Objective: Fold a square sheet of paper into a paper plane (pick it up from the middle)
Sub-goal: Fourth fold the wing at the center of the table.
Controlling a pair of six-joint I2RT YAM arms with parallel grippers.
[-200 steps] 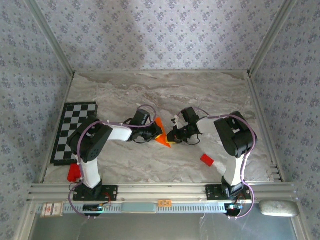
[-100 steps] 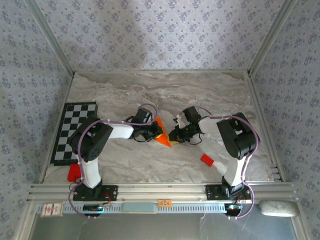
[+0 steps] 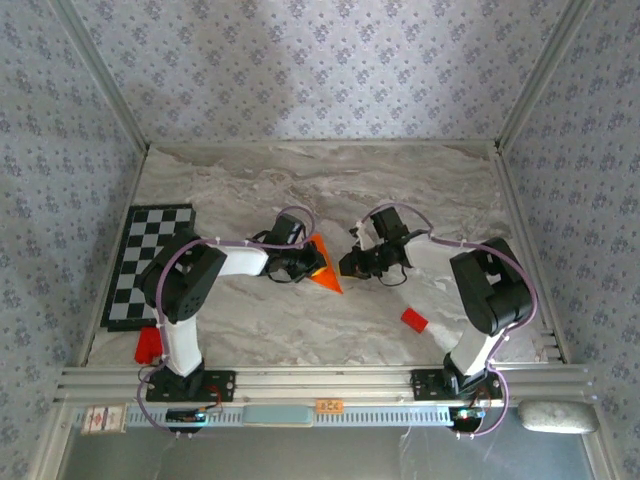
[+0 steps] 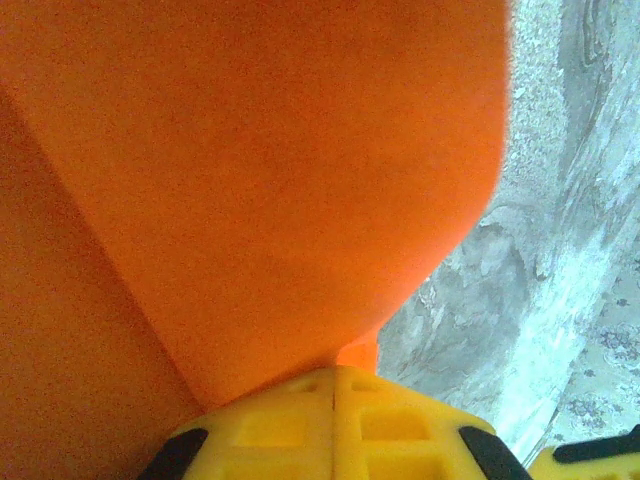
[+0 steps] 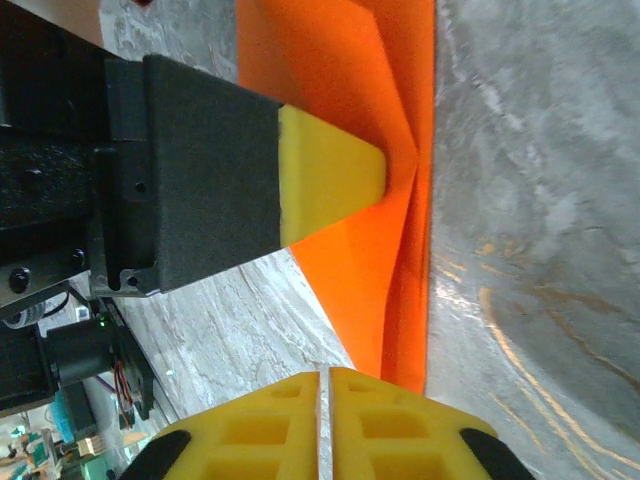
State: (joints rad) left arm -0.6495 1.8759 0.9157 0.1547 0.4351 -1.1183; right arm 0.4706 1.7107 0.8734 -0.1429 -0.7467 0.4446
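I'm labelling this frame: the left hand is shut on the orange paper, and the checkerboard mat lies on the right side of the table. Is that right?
Not quite: the checkerboard mat lies on the left side of the table, as the top external view shows. The left hand is indeed shut on the orange paper.

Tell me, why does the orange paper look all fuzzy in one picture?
Left wrist view: the thin bright orange folded paper sheet is very close to the camera, so it blurs; right wrist view: its creases look sharp; top external view: even light, small but clear.
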